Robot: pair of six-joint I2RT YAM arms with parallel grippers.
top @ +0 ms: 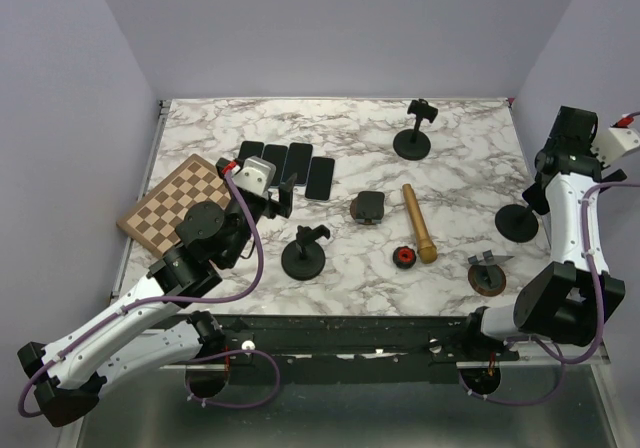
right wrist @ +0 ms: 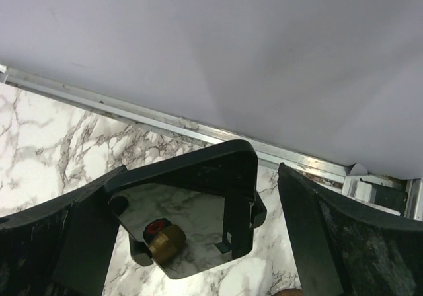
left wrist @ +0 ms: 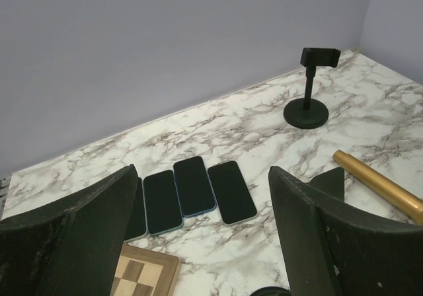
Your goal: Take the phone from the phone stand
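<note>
Phones (top: pixel 297 161): four, beside chessboard (top: pixel 178 201).
Stands (top: pixel 303 258): five, right of chessboard.
My left pincer (left wrist: pixel 201 177): released.
My right pincer (right wrist: pixel 201 170): released.

Looking straight into a robot lab's test cell: marble-patterned tabletop (top: pixel 340 133) boxed in by plain lavender walls (top: pixel 330 28), metal rail (right wrist: pixel 99 100) along the foot of one. Left arm (top: pixel 130 315) and right arm (top: pixel 570 228) bolted at the near edge, purple cables (top: pixel 262 253) trailing, and staged props all over: row of four phones (top: pixel 297 163), chessboard (top: pixel 170 203), phone stand (top: pixel 412 133), brass-coloured rod (top: pixel 419 224).
</note>
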